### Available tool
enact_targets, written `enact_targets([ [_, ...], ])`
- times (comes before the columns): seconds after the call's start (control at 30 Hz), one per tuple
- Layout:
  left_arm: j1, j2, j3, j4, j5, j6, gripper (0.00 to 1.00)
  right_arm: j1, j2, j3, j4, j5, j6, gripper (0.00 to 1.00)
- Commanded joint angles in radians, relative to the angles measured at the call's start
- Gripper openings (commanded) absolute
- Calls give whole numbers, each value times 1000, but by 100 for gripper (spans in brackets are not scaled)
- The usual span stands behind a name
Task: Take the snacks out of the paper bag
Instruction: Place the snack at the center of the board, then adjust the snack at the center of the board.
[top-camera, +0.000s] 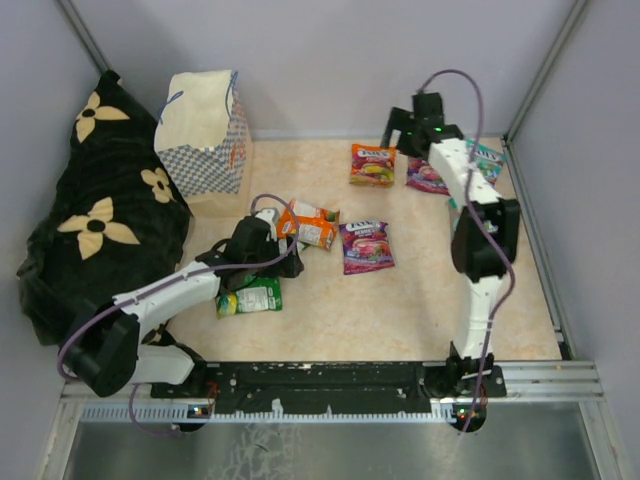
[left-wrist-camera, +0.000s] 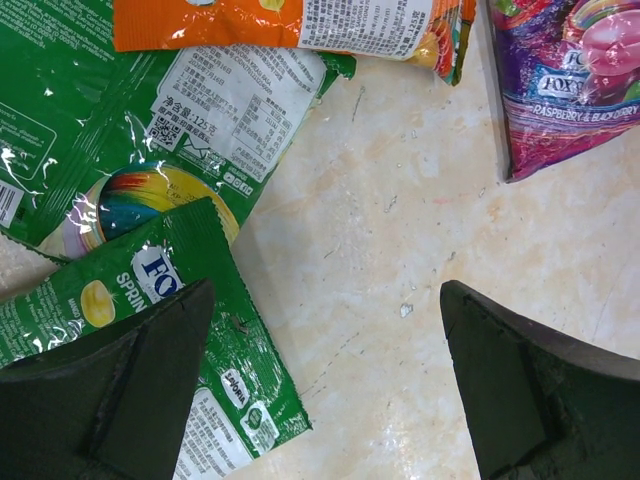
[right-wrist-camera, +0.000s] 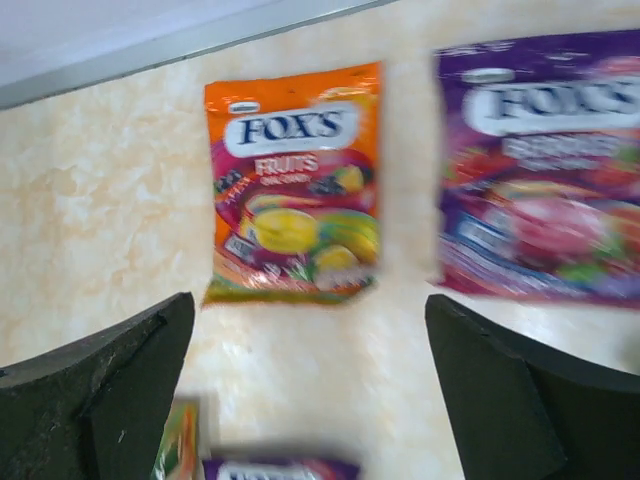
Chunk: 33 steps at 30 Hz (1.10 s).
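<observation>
**A:** What is at the far left?

**B:** A black cloth with cream flowers (top-camera: 95, 215) is heaped against the left wall. Just beside it, at the back of the bench (top-camera: 400, 310), the paper bag (top-camera: 205, 135) stands upright.

**A:** And the left arm?

**B:** The left end effector (left-wrist-camera: 325, 300) is released, with its jaws spread wide over bare bench and nothing between them. To its left in the wrist view, a small green pouch (left-wrist-camera: 190, 330) lies across a large green pouch (left-wrist-camera: 120, 130), which is turned label side up. One finger covers the small pouch's edge in that view. I cannot tell whether it touches.

**A:** Are other snacks close by?

**B:** The near orange pouch (top-camera: 312, 225) lies just beyond that end effector, its edge overlapping the large green one. To the right, the middle purple pouch (top-camera: 366, 247) lies flat by itself.

**A:** And further right?

**B:** The far orange pouch (right-wrist-camera: 292, 185) lies near the back edge. The far purple pouch (right-wrist-camera: 540, 165) is just beside it on the right, with a strip of bench between them. The right end effector (right-wrist-camera: 308, 320) hangs above the two, also released, its jaws wide and empty. That wrist view is blurred. A teal pouch (top-camera: 487, 158) shows partly behind the right arm, near the right wall.

**A:** So where are the snacks?

**B:** Every pouch I can see lies on the bench, outside the bag.
</observation>
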Motion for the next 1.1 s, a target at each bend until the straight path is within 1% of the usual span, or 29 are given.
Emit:
enact_targets([
  [0.0,4,-42,10,21,35,3,100,-148,-372,-292,78,-34,-43,99],
  [0.1,5,-36,13,40,64,18,100,-230,-488,-537,145,-9,-44,99],
  [0.17,4,-23,20,43,85,21,100,-305,-514,-643,215,-75,-20,99],
  [0.2,4,-16,23,44,94,23,100,-352,-509,-672,238,-132,-7,96],
  [0.27,2,-5,28,46,109,26,100,-403,-481,-682,252,-149,7,92],
  [0.33,3,-2,27,48,115,27,100,-423,-445,-665,233,-112,-1,89],
  [0.4,3,-7,23,52,116,27,100,-427,-430,-644,192,-91,-16,83],
  [0.43,3,-12,16,54,115,26,100,-426,-439,-653,187,-89,-15,81],
  [0.53,3,-15,11,55,117,24,100,-427,-490,-749,214,-77,1,76],
  [0.63,3,-11,8,54,125,27,100,-426,-530,-851,235,-49,9,74],
  [0.77,2,-2,12,53,143,38,100,-427,-540,-938,245,21,5,73],
  [0.9,3,5,20,42,161,47,100,-428,-536,-970,240,92,-4,73],
  [1.07,3,5,22,39,163,48,100,-454,-529,-964,219,147,-8,74],
])
